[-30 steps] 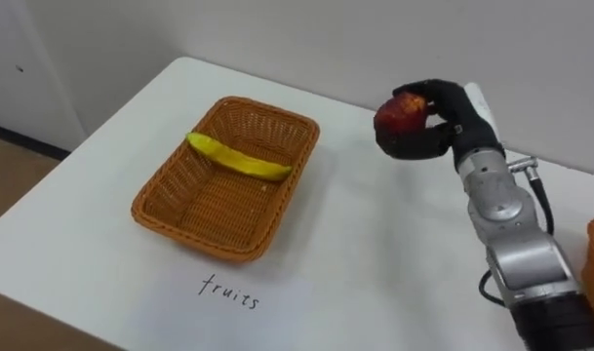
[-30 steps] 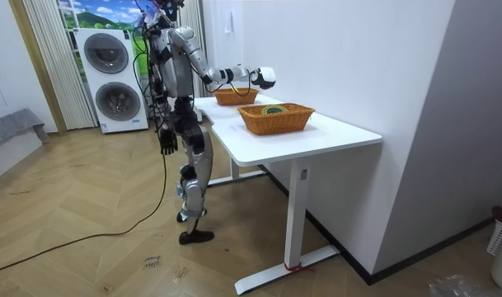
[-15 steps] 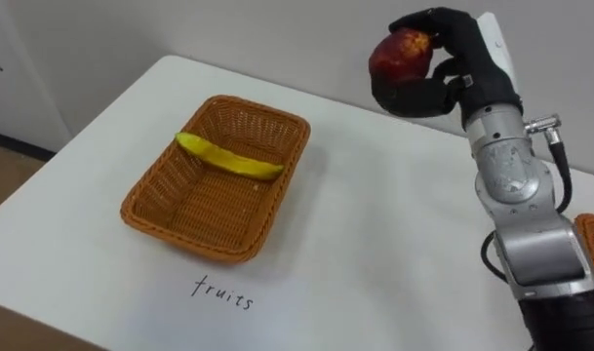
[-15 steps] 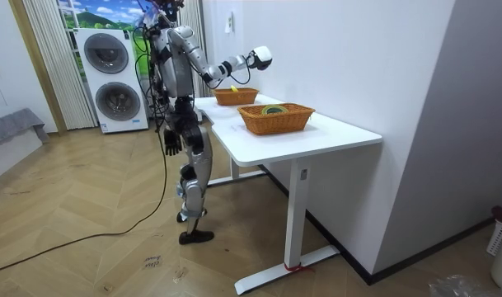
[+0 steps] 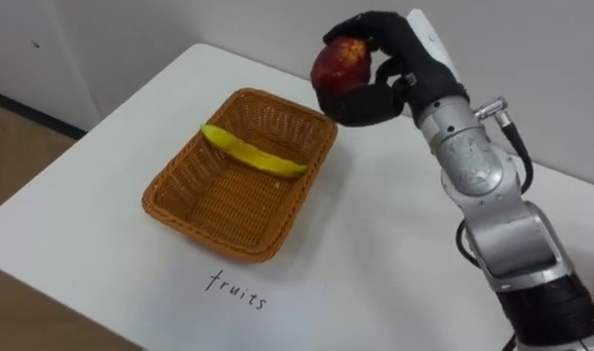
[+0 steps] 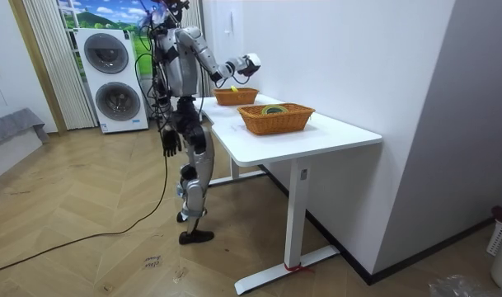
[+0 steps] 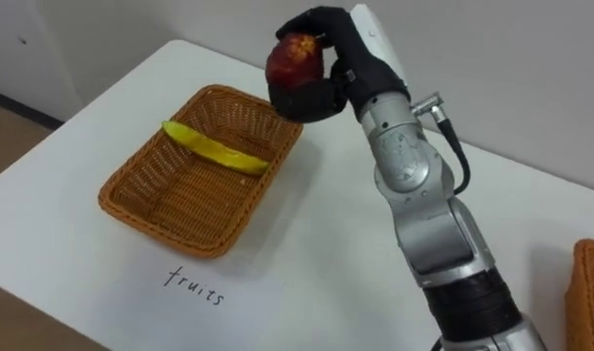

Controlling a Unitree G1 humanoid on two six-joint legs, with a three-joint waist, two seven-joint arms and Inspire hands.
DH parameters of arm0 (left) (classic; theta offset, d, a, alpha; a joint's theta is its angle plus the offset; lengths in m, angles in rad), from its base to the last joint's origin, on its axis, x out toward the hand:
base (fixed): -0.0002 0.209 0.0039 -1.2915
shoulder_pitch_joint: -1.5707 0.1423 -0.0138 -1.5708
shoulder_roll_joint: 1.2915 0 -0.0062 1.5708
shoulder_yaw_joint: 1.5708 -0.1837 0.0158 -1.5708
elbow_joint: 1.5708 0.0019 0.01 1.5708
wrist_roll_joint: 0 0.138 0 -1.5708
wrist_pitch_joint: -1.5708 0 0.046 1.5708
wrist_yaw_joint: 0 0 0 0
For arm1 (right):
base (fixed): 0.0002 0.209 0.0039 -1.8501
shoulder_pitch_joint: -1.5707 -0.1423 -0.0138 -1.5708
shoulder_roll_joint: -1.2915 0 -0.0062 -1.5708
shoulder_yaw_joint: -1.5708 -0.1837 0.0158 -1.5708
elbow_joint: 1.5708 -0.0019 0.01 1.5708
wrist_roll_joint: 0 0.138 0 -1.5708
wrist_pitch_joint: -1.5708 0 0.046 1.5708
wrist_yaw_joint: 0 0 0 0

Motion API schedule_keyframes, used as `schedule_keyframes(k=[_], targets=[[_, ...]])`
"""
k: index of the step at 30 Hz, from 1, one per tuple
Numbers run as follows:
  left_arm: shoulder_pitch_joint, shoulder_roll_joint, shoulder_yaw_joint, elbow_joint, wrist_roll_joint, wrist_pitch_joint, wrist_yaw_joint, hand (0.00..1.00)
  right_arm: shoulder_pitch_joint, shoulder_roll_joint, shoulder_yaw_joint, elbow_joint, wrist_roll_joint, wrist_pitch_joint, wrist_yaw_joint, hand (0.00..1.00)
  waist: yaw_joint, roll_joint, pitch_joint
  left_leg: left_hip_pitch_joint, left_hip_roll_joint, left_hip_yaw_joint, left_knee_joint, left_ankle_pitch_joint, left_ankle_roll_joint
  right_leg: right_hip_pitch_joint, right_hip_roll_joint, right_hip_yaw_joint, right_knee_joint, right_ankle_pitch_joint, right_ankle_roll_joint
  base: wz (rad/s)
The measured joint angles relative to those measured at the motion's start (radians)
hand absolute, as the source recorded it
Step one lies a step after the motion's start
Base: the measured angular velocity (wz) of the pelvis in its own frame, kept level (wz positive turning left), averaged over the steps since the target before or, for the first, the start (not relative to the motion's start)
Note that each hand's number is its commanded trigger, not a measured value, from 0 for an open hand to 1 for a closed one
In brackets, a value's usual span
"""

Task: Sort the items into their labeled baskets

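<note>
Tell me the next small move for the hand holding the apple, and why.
Probably shift the right hand a little left and lower it: the apple hangs high, roughly over the basket's far right corner, not over the open space near the banana.

1. The handwritten word "fruits" point(image 5: 236, 290), in dark lowercase letters, stands on the white worktop point(image 5: 394, 253).
2. It lies just beside the near edge of the wicker basket point(image 5: 179, 185), reading toward the robot.
</note>
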Motion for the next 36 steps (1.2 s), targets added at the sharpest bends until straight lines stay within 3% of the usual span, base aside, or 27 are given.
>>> schedule_keyframes(k=[2, 5, 14, 15, 16, 20, 24, 26, 28, 36], targets=[[-0.004, 0.003, -0.01, 0.001, -0.003, 0.001, -0.001, 0.0, -0.005, 0.002, 0.039, 0.011, -0.032, 0.009, 0.011, 1.0, 0.022, -0.003, 0.0055, 0.003, 0.0, -0.001, -0.001, 0.0, 0.0, 0.001, -0.001, -0.001, -0.001, 0.0, 0.0, 0.0], [-0.008, 0.005, -0.02, 0.002, -0.002, 0.002, 0.0, 0.0, -0.021, 0.018, 0.087, 0.054, -0.036, 0.029, 0.037, 1.0, 0.026, -0.015, 0.015, 0.001, -0.001, -0.003, 0.0, 0.0, 0.0, 0.002, -0.001, -0.002, -0.001, 0.0, 0.0, 0.04], [-0.021, 0.007, -0.021, 0.001, -0.005, 0.022, 0.005, 0.0, -0.035, 0.034, 0.118, 0.086, -0.064, 0.065, 0.109, 1.0, 0.045, -0.025, 0.0149, -0.013, -0.003, -0.008, 0.004, -0.003, 0.005, -0.005, -0.007, -0.011, -0.002, 0.0, 0.001, 0.02], [-0.022, 0.008, -0.021, 0.002, -0.006, 0.022, 0.005, 0.0, -0.035, 0.034, 0.119, 0.087, -0.064, 0.065, 0.11, 0.87, 0.045, -0.025, 0.0151, -0.013, -0.003, -0.009, 0.004, -0.003, 0.005, -0.005, -0.007, -0.012, -0.002, 0.0, 0.001, 0.0], [-0.024, 0.011, -0.021, 0.002, -0.006, 0.022, 0.005, 0.0, -0.035, 0.034, 0.12, 0.091, -0.064, 0.065, 0.113, 0.65, 0.046, -0.025, 0.0151, -0.013, -0.003, -0.009, 0.004, -0.003, 0.005, -0.005, -0.007, -0.013, -0.002, 0.0, 0.001, 0.0], [-0.026, 0.017, -0.02, 0.002, -0.007, 0.022, 0.007, 0.0, -0.034, 0.033, 0.12, 0.115, -0.064, 0.066, 0.127, 0.29, 0.045, -0.026, 0.0152, -0.013, -0.003, -0.01, 0.004, -0.003, 0.005, -0.003, -0.008, -0.017, -0.002, -0.001, 0.001, 0.0], [-0.03, 0.017, -0.02, 0.002, -0.007, 0.021, 0.006, 0.0, -0.034, 0.033, 0.12, 0.118, -0.064, 0.077, 0.139, 0.22, 0.045, -0.026, 0.0151, -0.013, -0.003, -0.008, 0.004, -0.003, 0.005, -0.003, -0.007, -0.018, -0.002, -0.001, 0.001, 0.0], [-0.031, 0.017, -0.02, 0.002, -0.007, 0.021, 0.006, 0.0, -0.034, 0.033, 0.119, 0.118, -0.064, 0.077, 0.143, 0.07, 0.045, -0.026, 0.0152, -0.012, -0.003, -0.007, 0.004, -0.003, 0.005, -0.003, -0.007, -0.017, -0.002, -0.001, 0.001, 0.0], [-0.031, 0.017, -0.02, 0.002, -0.007, 0.021, 0.006, 0.0, -0.034, 0.033, 0.119, 0.118, -0.064, 0.077, 0.145, 0.0, 0.045, -0.025, 0.0156, -0.012, -0.003, -0.007, 0.004, -0.003, 0.005, -0.003, -0.007, -0.017, -0.002, -0.001, 0.001, 0.0], [-0.033, 0.016, -0.02, 0.001, -0.006, 0.021, 0.005, 0.0, -0.034, 0.034, 0.118, 0.118, -0.065, 0.077, 0.164, 0.0, 0.045, -0.023, 0.0182, -0.012, -0.002, -0.007, 0.006, -0.003, 0.005, -0.002, -0.007, -0.016, -0.002, -0.001, 0.001, 0.0]])
